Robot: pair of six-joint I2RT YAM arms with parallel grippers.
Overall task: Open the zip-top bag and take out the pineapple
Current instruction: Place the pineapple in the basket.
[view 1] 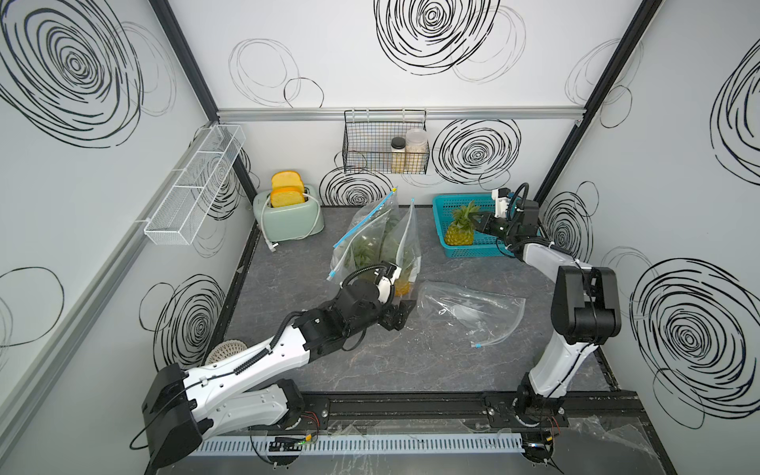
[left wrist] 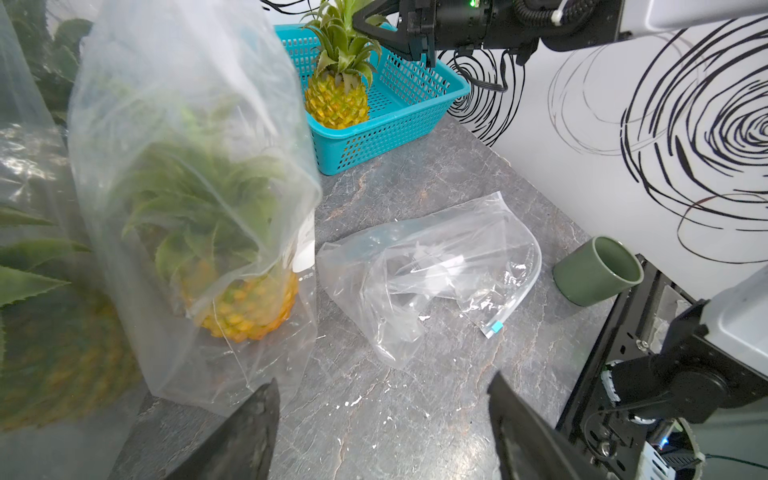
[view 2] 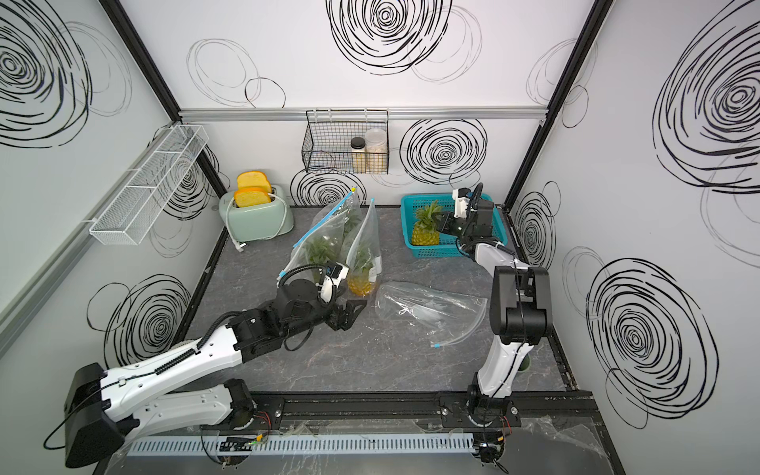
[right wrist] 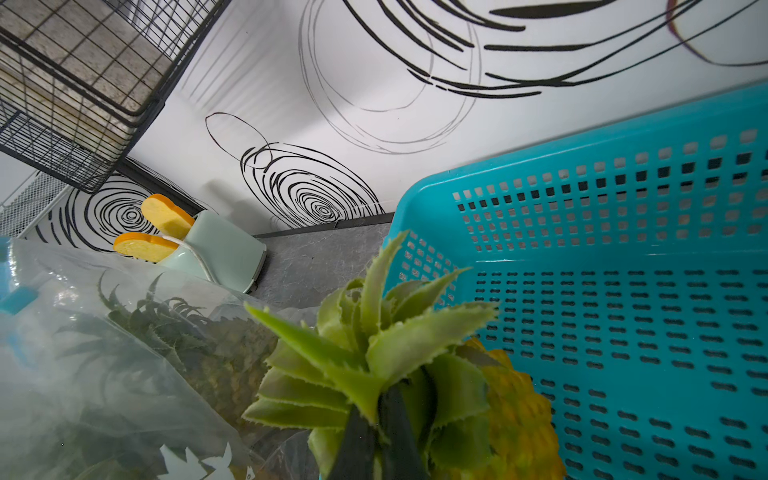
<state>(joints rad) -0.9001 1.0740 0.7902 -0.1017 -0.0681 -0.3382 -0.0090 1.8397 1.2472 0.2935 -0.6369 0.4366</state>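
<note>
One scaly pineapple [view 1: 458, 235], crown pinched by the right gripper [view 1: 478, 221], stands in the perforated teal basket [view 1: 443, 201] at the counter's [view 1: 329, 362] back-right corner; two more stand in clear bags [view 1: 362, 230] [view 1: 407, 242], a third bag [view 1: 464, 306] lies crumpled, left gripper [left wrist: 382, 395] gaping.

Both top views hang high over the front edge at 6 o'clock. They look steeply down across the whole table [view 1: 452, 362] toward the back wall at 12 and share nearly the entire scene, slightly offset sideways. The left wrist camera sits low, close beside a full bag [left wrist: 187, 208] mid-table, facing 2 o'clock toward the basket [left wrist: 374, 137]. The right wrist camera sits very near the pineapple [right wrist: 415, 345] at that basket, facing 10 o'clock toward the toaster [right wrist: 220, 249]. Both wrist views share basket and pineapple.
</note>
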